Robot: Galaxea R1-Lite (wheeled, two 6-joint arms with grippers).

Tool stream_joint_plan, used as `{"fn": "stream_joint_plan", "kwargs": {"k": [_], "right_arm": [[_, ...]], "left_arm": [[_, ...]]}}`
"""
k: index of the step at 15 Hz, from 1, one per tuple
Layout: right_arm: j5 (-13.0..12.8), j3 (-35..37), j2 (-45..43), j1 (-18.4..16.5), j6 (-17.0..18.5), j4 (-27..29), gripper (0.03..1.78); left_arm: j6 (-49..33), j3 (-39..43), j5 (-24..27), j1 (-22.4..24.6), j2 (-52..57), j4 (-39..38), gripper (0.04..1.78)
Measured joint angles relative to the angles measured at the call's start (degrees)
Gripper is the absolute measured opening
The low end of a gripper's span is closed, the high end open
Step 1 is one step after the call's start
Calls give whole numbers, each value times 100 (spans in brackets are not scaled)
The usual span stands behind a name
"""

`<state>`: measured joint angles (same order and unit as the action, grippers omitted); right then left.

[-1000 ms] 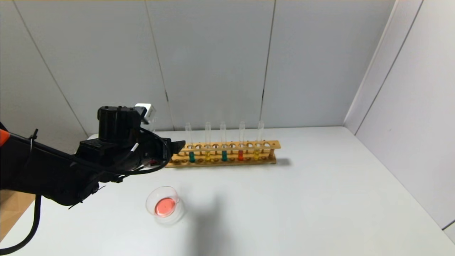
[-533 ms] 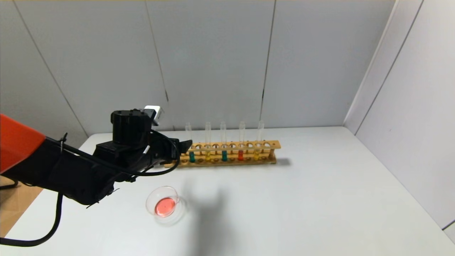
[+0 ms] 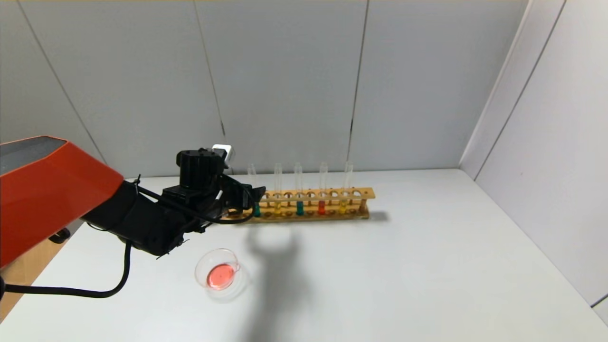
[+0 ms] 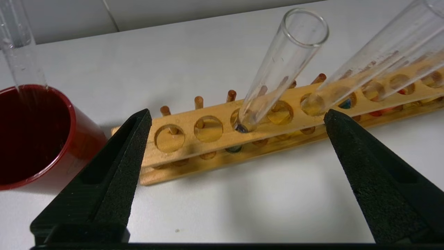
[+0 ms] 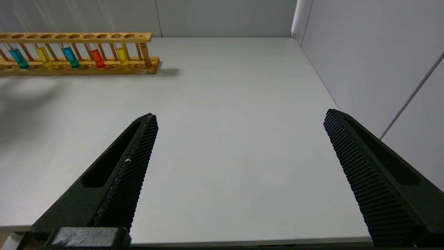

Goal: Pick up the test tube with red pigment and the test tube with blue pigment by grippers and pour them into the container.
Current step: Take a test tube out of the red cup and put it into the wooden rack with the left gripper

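My left hand [image 3: 251, 202] is out at the left end of the wooden rack [image 3: 332, 213], fingers spread wide and gripping nothing. On the left wrist camera the hand [image 4: 237, 116] has its two black fingertips [image 4: 140, 121] straddling the rack's end section from the near side, with the tips overlapping the wood in view.

Off to one side of that hand sits a dark red cup [image 4: 31, 139] with an empty glass tube [image 4: 17, 45] standing in it. Straight ahead between the fingers is the test tube with blue pigment [image 4: 281, 66], leaning in its hole; only a dark trace of its liquid shows at the base from here. In the head view that same tube [image 3: 256, 209] sits just beside the hand's tip.

Nearer to me than the hand, and below it in the head view, the container [image 3: 221, 275] rests on the desk, a pool of red-pink liquid in its bottom.

Farther right along the rack: a yellow tube [image 3: 278, 208], a second teal tube [image 3: 299, 207], then the test tube with red pigment [image 3: 321, 207], well apart from the left hand, then another yellow tube [image 3: 343, 206].

My right hand [image 5: 239, 119] hangs over bare desk on the right side, fingers wide apart and empty, the rack far off from it.
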<state>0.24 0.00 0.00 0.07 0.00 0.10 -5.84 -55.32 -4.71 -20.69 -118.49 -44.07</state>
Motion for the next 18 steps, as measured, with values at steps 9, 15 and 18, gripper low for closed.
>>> {"fn": "stream_joint_plan", "kwargs": {"k": [9,15,18], "right_arm": [[0,0,0,0,0,0,175],[0,0,0,0,0,0,175],[0,0,0,2,-2,0,175]], "left_arm": [[194,-495,28,63,-574,-35,169],[193,-584,38,62,-625,-52,90],[190,-631,46,35,-664,-48,41]]}}
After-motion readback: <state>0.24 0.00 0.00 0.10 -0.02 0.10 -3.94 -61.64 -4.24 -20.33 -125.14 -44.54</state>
